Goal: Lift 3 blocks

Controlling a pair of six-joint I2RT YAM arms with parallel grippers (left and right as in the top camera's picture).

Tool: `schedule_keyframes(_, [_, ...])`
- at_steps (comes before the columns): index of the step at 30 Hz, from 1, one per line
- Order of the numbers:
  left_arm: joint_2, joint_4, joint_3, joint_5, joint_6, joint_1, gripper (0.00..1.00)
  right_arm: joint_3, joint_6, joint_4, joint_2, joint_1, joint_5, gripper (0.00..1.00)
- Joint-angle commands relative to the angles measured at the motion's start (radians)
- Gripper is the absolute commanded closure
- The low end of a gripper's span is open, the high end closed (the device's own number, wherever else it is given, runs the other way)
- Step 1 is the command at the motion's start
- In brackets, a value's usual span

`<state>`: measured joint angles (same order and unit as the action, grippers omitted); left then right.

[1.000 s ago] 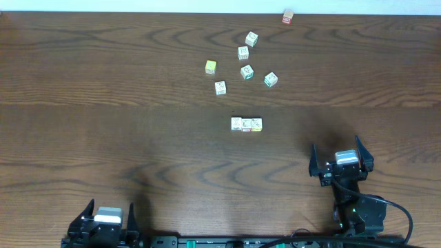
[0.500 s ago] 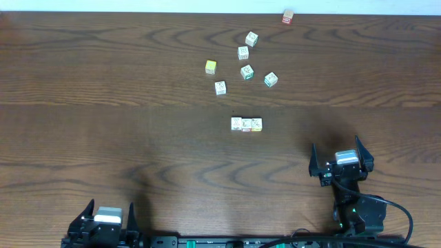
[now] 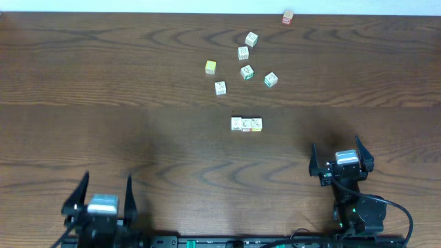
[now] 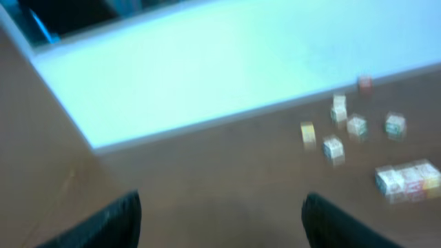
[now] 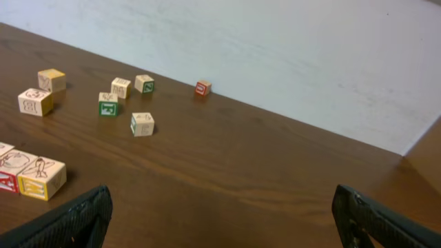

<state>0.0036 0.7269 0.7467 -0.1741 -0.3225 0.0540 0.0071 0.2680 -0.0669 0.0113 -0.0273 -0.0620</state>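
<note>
- Row of three blocks: three small whitish letter cubes lie touching side by side in one straight line near the middle of the table. The yellow-marked block forms the end of the row on the right arm's side.
- Right gripper: the jaws are spread wide with nothing between them. It sits over the near right part of the table. The row lies ahead of it and off to its left, well apart from both fingers.
- Right wrist view: the row appears at the left edge, outside the gap between the fingers. The yellow-marked block is nearest the left finger but apart from it. Its red-marked neighbour is cut off by the edge of the view.
- Left gripper: the jaws are wide apart and empty, at the near left of the table. The row lies ahead and far to its right, well apart.
- Left wrist view (blurred): the row sits at the right edge, beyond the right finger. The marks cannot be read.
- Loose cubes: six lie scattered beyond the row, among them a solid yellow cube and a green-marked cube. A reddish cube sits alone at the far edge.
</note>
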Motion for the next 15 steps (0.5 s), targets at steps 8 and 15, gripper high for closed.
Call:
schedule_keyframes(8, [-0.002, -0.662, -0.502, -0.042, -0.016, -0.014, 0.25, -0.002, -0.018, -0.004, -0.006, 0.008, 0.008, 0.01])
schedule_keyframes(15, [-0.002, -0.661, -0.627, -0.039, -0.024, -0.029, 0.25, -0.002, -0.018, -0.004, -0.006, 0.008, 0.008, 0.01])
